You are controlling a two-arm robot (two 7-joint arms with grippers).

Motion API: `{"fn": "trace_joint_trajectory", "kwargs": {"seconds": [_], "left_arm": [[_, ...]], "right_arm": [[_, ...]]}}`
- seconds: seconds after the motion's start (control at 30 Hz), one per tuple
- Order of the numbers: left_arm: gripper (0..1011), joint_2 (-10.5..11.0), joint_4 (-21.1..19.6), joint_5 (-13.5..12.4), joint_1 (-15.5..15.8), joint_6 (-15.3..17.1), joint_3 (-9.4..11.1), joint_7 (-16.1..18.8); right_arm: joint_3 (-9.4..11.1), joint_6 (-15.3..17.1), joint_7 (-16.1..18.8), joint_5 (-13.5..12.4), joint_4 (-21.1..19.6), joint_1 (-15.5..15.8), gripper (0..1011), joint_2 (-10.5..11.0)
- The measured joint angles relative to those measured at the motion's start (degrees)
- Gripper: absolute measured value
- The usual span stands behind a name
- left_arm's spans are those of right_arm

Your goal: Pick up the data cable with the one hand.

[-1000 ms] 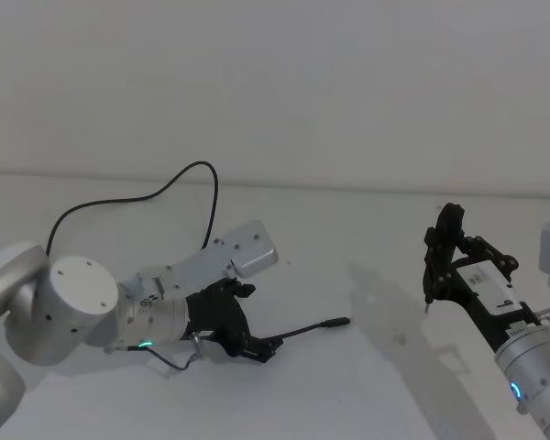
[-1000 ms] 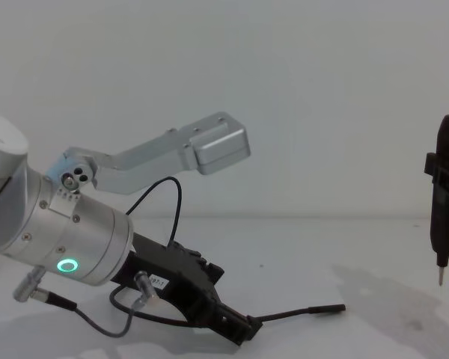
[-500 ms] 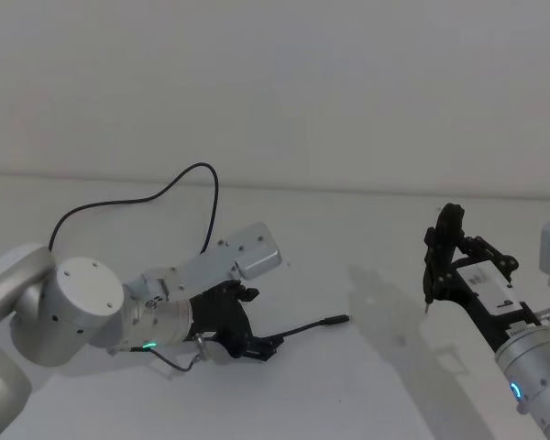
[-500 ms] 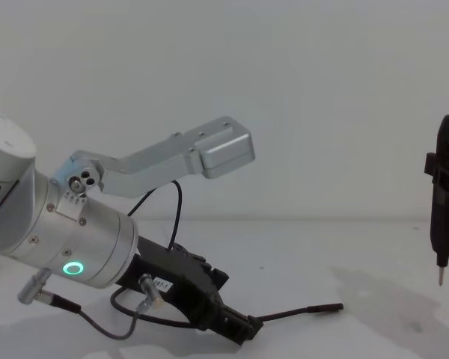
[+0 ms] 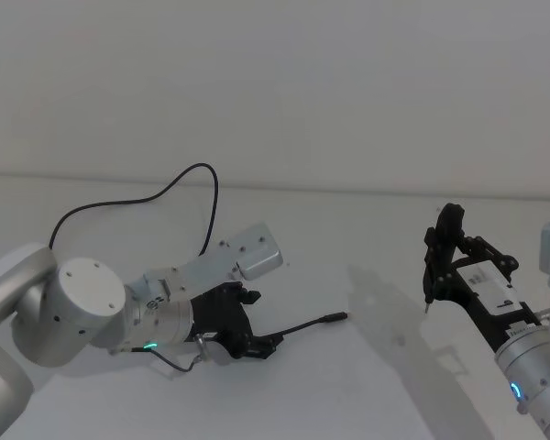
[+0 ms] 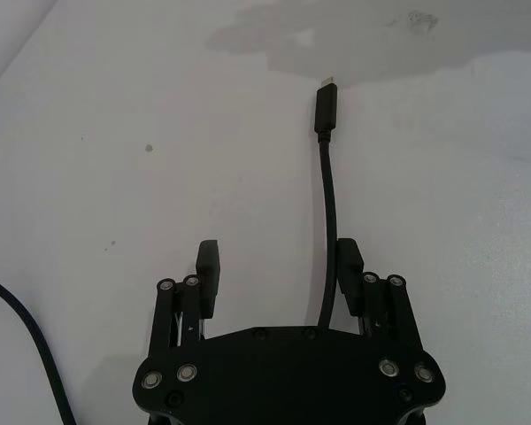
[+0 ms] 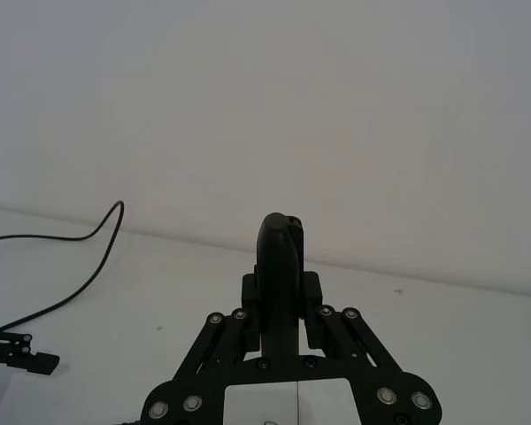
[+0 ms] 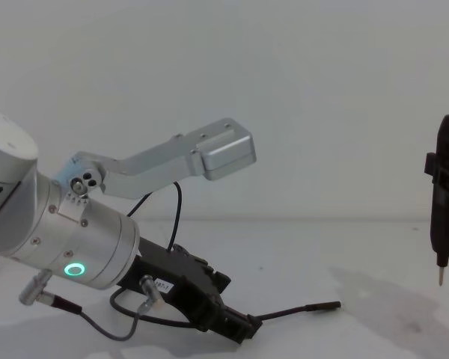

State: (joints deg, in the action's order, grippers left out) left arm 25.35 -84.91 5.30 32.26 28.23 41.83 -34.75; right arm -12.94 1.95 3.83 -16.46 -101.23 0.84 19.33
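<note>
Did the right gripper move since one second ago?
No. In the chest view the right gripper, shut on a black tool, keeps its spot against the table's back edge.

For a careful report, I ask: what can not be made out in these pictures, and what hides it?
Left wrist view: whether the data cable touches a finger of the open left claw; it lies close beside one.
Head view: the cable's far end, behind the left arm.
Right wrist view: the tip of the black tool in the shut right claw, hidden by the tool's body.
</note>
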Motion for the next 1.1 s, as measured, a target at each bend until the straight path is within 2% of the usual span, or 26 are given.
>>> {"fn": "trace_joint_trajectory", "kwargs": {"seconds": [1.1], "left_arm": [[590,-0.06,0.13,-0.17,0.00,0.14,0.03,0.06]], "right_arm": [[0.00,0.00,0.00,0.00,0.00,0.00,268,0.00]]}}
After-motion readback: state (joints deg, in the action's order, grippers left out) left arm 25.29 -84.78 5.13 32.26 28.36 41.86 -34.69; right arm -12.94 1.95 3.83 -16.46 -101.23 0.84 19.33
